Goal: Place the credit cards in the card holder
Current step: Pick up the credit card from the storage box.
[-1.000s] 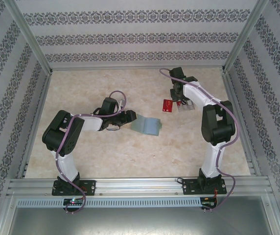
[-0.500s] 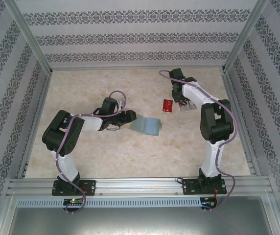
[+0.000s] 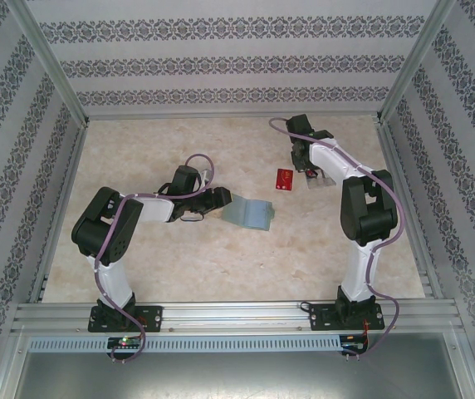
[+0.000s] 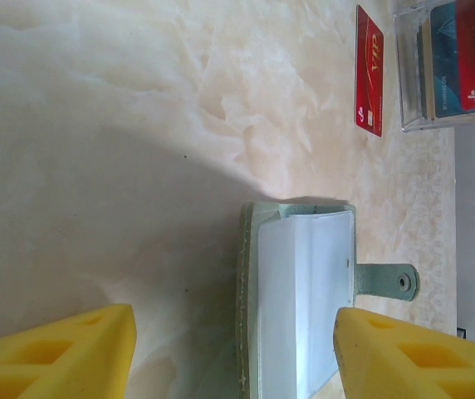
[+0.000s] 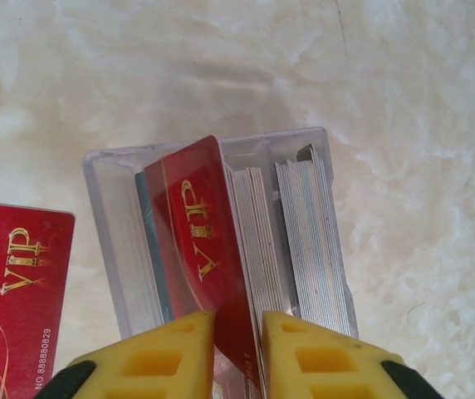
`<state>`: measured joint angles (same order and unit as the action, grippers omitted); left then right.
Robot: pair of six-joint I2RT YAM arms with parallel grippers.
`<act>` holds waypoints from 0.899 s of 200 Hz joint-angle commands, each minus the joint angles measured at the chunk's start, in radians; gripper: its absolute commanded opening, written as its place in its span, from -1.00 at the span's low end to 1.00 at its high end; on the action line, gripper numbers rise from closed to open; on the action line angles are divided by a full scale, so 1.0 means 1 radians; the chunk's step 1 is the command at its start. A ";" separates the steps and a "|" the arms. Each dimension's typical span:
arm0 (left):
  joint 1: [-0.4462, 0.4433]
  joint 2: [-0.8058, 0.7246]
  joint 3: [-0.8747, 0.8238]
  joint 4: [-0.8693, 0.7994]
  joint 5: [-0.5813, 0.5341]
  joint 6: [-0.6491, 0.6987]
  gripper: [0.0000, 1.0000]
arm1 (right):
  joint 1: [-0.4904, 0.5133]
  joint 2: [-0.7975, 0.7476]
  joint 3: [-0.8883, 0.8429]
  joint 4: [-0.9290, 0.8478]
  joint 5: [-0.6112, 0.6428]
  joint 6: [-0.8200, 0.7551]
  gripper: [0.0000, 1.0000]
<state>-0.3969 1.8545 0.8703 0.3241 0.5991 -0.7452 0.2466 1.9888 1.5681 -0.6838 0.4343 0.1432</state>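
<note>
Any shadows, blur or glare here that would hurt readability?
Top view: even light, mild wide-angle splay. Left wrist view: a broad soft shadow darkens the table beside the card holder, whose clear pocket looks washed out. Right wrist view: VIP print on the red card in the right tool is sharp; a faint shadow falls behind the stand.

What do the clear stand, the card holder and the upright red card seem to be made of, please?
The clear stand looks like hard transparent plastic, perhaps acrylic: see-through walls, bright edges. The card holder has a matte grey-green cover, possibly faux leather, and a translucent pocket. The upright red card seems thin glossy plastic with gold VIP print.
</note>
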 commanded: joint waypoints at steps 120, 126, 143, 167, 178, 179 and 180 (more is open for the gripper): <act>-0.007 0.067 -0.010 -0.089 -0.012 0.003 0.30 | 0.053 -0.050 0.006 -0.022 0.108 -0.039 -0.68; -0.007 0.067 -0.010 -0.088 -0.013 0.003 0.30 | 0.053 -0.048 0.006 -0.022 0.112 -0.039 -0.66; -0.007 0.067 -0.011 -0.088 -0.013 0.002 0.30 | 0.053 -0.042 0.010 -0.026 0.120 -0.037 -0.69; -0.007 0.067 -0.011 -0.088 -0.013 0.003 0.30 | 0.053 -0.042 0.012 -0.028 0.122 -0.037 -0.74; -0.007 0.068 -0.010 -0.089 -0.012 0.001 0.30 | 0.053 -0.045 0.012 -0.030 0.120 -0.037 -0.82; -0.007 0.068 -0.010 -0.089 -0.012 0.001 0.30 | 0.053 -0.045 0.012 -0.030 0.119 -0.036 -0.83; -0.007 0.068 -0.011 -0.088 -0.012 0.002 0.30 | 0.053 -0.045 0.012 -0.030 0.118 -0.036 -0.83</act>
<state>-0.3969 1.8545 0.8703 0.3237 0.5991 -0.7452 0.2993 1.9701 1.5681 -0.6861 0.5079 0.1101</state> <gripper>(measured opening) 0.650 0.115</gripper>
